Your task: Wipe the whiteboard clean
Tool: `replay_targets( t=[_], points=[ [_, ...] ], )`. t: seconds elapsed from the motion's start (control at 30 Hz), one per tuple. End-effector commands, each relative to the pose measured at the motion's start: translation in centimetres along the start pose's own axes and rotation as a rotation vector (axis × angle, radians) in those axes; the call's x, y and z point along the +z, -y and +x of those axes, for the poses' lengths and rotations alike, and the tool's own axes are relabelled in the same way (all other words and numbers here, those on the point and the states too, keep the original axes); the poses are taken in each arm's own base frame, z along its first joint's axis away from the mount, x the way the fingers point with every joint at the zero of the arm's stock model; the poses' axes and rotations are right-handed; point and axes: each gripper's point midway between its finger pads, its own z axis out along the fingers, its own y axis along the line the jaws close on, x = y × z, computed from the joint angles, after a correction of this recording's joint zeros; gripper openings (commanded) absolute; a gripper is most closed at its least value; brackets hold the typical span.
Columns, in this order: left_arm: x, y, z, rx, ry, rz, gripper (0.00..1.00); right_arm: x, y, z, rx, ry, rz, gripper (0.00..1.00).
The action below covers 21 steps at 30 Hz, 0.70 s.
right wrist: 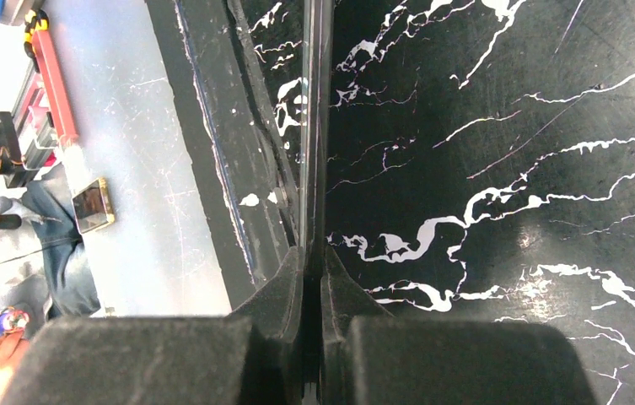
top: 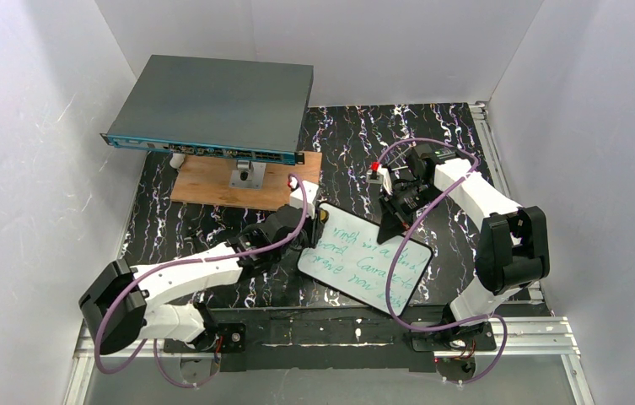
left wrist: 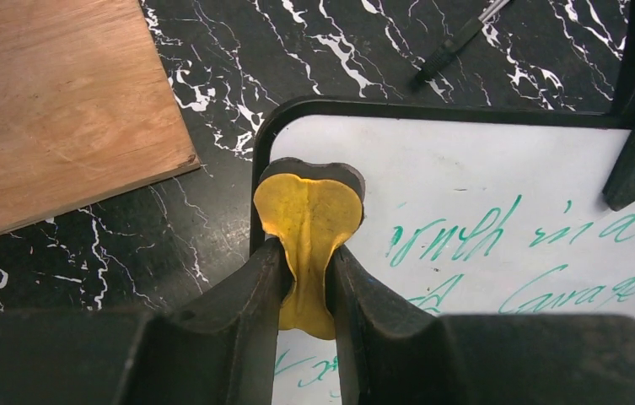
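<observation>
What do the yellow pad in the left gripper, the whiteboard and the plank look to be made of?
Yellow pad: soft foam or cloth, matte; it buckles where the left gripper pinches it.
Whiteboard: smooth white sheet with dark rim, probably coated plastic or metal; cannot tell which.
Plank: bare wood, perhaps plywood; grain shows.

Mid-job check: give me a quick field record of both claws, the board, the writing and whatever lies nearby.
left claw: shut on yellow sponge, over a corner of the whiteboard; contact unclear
right claw: shut on a thin edge, apparently the whiteboard's far side
green writing: several lines, unerased
screwdriver: on the table beyond the board
wooden plank: beside that corner, not touching
grey box: raised over the plank
</observation>
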Motion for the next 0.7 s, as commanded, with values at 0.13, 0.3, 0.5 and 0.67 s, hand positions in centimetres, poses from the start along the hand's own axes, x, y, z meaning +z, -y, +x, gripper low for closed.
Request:
replay_targets(
  t=[0.13,0.3,0.5,0.67],
  points=[
    [-1.3,0.2,-1.6,-0.014,0.079,0.043,0.00,-0.1,-0.7,-1.5,-0.120,0.057,-0.017,0.01],
    [-1.4,1.6,-2.0,0.036,0.066,0.111,0.00,0.0,-0.7,-1.5,-0.120,0.058,-0.018,0.01],
    [0.1,3.4,-0.8,0.141,-0.025,0.075,0.00,-0.1,-0.8,-1.5,-0.123,0.061,-0.017,0.01],
    [0.8,2.9,-0.7,0.209,-0.080,-0.019,0.00,-0.1,-0.7,-1.5,-0.120,0.061,-0.017,0.01]
  ],
)
